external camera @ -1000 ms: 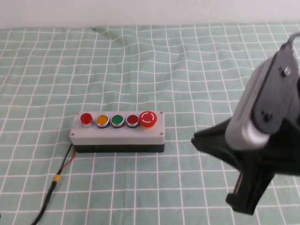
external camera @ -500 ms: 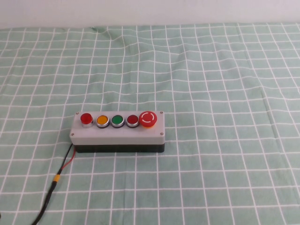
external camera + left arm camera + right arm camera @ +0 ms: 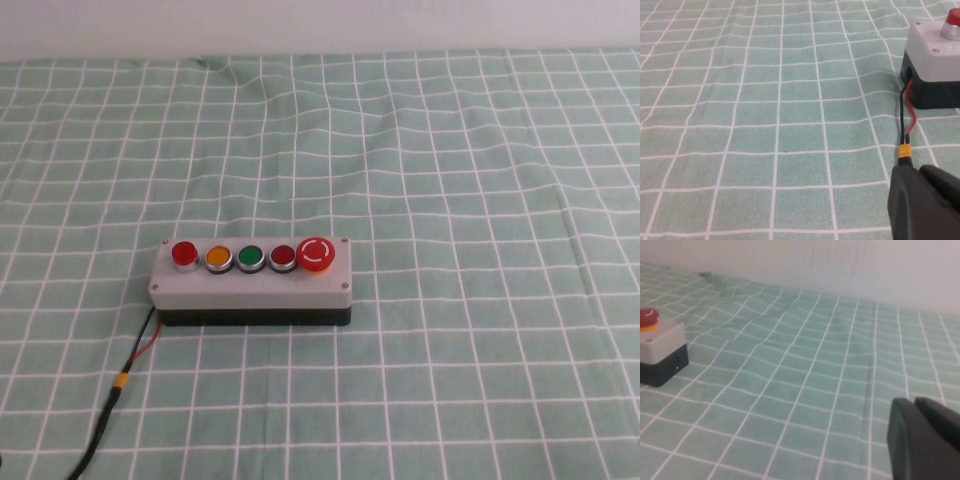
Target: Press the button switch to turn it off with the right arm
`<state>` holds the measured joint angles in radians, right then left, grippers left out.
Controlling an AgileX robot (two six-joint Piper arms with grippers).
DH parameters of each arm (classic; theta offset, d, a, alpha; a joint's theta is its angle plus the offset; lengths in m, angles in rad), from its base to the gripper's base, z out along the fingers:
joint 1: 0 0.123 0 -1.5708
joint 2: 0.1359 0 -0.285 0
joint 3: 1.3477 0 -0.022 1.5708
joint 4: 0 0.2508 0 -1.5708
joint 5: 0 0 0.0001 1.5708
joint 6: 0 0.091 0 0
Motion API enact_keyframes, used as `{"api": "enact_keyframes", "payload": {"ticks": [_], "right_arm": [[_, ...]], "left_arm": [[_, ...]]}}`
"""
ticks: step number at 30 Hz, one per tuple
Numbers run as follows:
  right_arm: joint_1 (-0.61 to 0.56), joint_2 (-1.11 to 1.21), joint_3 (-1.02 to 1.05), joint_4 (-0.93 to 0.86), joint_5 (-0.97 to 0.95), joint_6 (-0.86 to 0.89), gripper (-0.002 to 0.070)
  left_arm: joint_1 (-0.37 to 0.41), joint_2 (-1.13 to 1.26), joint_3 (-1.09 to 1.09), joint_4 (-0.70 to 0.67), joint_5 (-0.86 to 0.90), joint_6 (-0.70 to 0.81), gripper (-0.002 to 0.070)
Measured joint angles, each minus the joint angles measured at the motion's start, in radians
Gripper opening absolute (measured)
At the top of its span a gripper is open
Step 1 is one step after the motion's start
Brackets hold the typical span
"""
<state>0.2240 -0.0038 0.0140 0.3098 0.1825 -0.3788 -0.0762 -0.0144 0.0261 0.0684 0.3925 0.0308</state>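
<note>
The button switch (image 3: 184,254) is the small bright-red button at the left end of the row on the grey box (image 3: 250,287), which stands left of the table's centre. It also shows at the edge of the left wrist view (image 3: 953,16). Neither arm shows in the high view. My right gripper (image 3: 914,402) is shut and empty, well to the right of the box (image 3: 660,342), with only the box's end with the big red mushroom button (image 3: 648,316) facing it. My left gripper (image 3: 920,172) is shut and empty, low over the cloth by the box's cable (image 3: 906,120).
Orange, green and darker red buttons sit between the bright-red one and the mushroom button (image 3: 315,254). A black and red cable (image 3: 120,385) runs from the box's left end to the front edge. A green checked cloth (image 3: 450,200) covers the table.
The right arm, which filled the right side of the high view a second ago, has gone out of that view. The box has not moved.
</note>
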Motion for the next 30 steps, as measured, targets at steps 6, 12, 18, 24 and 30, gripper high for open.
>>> {"api": "enact_keyframes", "payload": {"ticks": [6, 12, 18, 24, 30], "right_arm": [[-0.055, -0.004, 0.012, 0.053, 0.098, 0.002, -0.0016], [-0.065, -0.004, 0.012, 0.055, 0.143, 0.002, -0.0016], [-0.065, -0.004, 0.012, 0.060, 0.160, 0.002, -0.0016], [-0.065, -0.004, 0.012, 0.011, 0.166, 0.033, -0.0016], [-0.065, -0.004, 0.012, -0.222, 0.166, 0.274, -0.0016]], "left_arm": [[0.000, 0.000, 0.000, 0.000, 0.000, 0.000, -0.0003], [0.000, 0.000, 0.000, 0.000, 0.000, 0.000, -0.0003], [0.000, 0.000, 0.000, 0.000, 0.000, 0.000, -0.0003], [0.000, 0.000, 0.000, 0.000, 0.000, 0.000, -0.0003], [0.000, 0.000, 0.000, 0.000, 0.000, 0.000, -0.0003]]}}
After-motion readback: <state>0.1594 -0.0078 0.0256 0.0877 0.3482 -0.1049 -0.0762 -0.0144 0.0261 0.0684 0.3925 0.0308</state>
